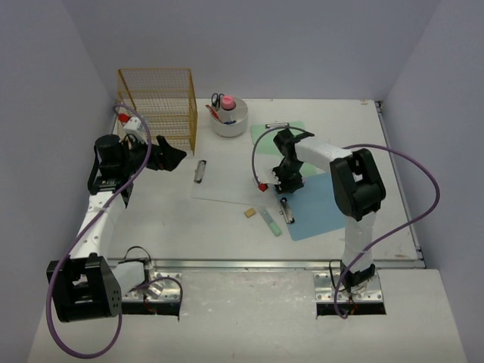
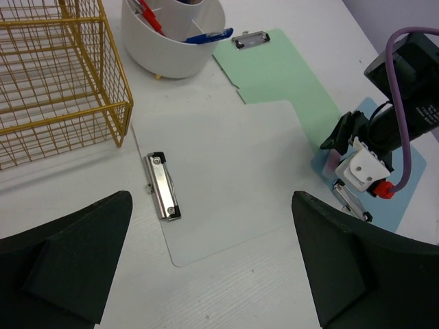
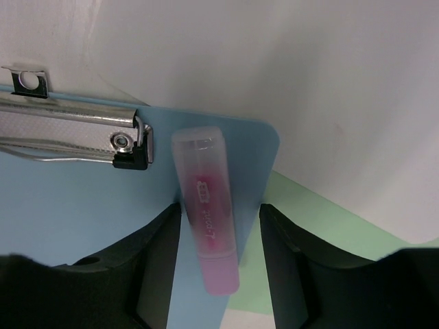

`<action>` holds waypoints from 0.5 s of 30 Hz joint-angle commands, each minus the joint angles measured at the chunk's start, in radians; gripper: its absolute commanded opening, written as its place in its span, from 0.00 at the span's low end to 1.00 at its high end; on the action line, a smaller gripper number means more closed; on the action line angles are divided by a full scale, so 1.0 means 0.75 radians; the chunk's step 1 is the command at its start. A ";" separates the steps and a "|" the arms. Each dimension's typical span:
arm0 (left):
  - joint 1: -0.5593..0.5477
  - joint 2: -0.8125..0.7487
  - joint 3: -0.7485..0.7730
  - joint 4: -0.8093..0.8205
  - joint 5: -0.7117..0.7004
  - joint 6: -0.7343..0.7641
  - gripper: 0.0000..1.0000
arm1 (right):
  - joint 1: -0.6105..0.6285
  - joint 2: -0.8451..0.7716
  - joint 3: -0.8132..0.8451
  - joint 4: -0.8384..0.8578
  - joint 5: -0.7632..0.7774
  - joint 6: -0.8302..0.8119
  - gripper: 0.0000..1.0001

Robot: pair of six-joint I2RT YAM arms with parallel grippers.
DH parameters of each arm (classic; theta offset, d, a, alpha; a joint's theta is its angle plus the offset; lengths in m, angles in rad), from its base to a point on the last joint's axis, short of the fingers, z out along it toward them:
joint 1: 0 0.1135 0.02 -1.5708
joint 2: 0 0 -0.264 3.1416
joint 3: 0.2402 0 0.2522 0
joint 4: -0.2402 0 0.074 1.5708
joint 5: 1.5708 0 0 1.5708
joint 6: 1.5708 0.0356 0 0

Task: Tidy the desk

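Reached mid-frame with right gripper (image 1: 285, 190), jaws apart astride pink marker (image 3: 206, 226) on blue clipboard (image 3: 68, 205); hovered upper left with left gripper (image 2: 211, 205), wide open.

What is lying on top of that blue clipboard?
A pink marker lies on the blue clipboard beside its metal clip; the right gripper straddles it, open. The board under the gripper's fingers is visible.

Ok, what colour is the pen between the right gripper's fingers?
The pen is pink, with a clear cap; best seen in the right wrist view.
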 commanded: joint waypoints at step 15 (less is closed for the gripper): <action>-0.302 0.059 0.203 0.184 -0.120 0.890 0.87 | -0.081 0.152 1.002 -0.582 -0.395 0.973 0.00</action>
